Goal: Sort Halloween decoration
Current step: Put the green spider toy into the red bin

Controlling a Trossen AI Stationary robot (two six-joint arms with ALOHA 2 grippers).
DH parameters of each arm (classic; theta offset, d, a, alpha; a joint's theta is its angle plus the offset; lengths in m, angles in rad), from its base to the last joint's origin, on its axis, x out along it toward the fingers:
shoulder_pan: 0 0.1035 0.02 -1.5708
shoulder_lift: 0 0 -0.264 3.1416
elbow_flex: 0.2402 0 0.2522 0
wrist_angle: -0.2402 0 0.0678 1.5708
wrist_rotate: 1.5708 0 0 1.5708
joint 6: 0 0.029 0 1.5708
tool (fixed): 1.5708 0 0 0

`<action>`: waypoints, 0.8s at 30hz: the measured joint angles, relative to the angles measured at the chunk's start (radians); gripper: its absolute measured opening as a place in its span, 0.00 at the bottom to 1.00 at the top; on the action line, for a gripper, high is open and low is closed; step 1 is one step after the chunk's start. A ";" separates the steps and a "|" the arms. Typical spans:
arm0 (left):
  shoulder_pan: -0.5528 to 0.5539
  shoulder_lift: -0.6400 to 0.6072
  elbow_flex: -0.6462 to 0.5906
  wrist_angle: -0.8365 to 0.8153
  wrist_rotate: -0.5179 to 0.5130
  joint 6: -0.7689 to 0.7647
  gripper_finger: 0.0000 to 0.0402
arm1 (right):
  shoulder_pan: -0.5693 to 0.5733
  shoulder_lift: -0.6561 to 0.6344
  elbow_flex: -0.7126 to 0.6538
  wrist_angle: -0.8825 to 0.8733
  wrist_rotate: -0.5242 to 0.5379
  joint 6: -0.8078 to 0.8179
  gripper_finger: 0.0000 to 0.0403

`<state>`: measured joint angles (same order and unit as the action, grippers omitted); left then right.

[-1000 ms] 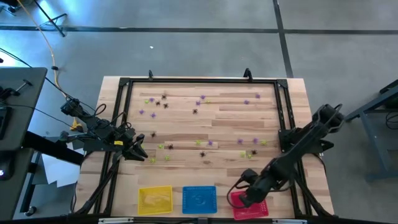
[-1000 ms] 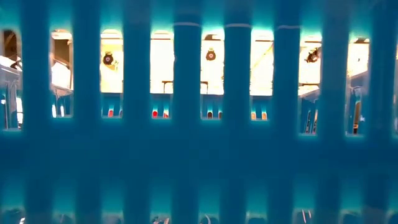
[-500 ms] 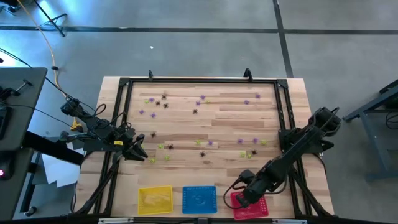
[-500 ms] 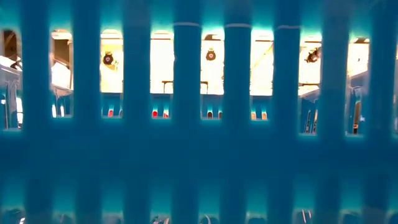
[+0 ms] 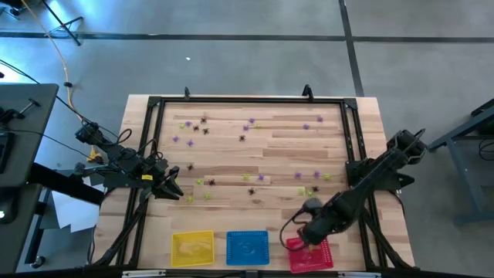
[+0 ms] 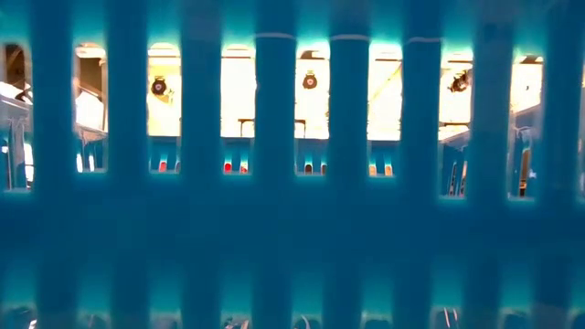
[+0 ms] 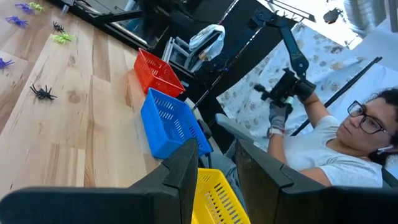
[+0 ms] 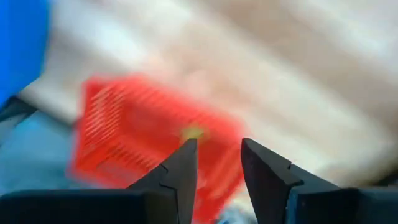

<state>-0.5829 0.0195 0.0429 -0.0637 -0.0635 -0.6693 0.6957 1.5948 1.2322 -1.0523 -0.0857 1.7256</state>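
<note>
My right gripper has its two dark fingers parted with a narrow empty gap between them. It hangs over the red basket, and a small yellow-green speck shows inside that basket just past the fingertips; it is too blurred for me to say what it is. From above, the right gripper sits at the top edge of the red basket, at the near right of the wooden table.

My left gripper also holds its fingers apart, gripping nothing. It waits at the table's left edge, pointing toward the yellow basket, the blue basket and the red one beyond.

The Halloween decoration, tiny spiders in black, purple and yellow-green, lies scattered over the middle and far part of the table, well apart from the baskets.

A seated person shows beyond the table.
</note>
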 joint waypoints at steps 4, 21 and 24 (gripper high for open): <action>0.000 0.000 0.000 0.000 0.000 0.000 0.23 | -0.098 0.002 -0.015 -0.129 0.040 -0.147 0.30; 0.000 0.000 0.000 0.000 0.000 0.000 0.23 | -0.445 0.002 -0.320 0.179 0.064 -0.604 0.30; 0.000 0.000 0.000 0.000 0.000 0.000 0.23 | -0.465 0.002 -0.361 0.263 0.054 -0.626 0.31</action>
<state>-0.5827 0.0196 0.0433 -0.0638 -0.0636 -0.6693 0.2312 1.5970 0.8711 -0.7889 -0.0317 1.0992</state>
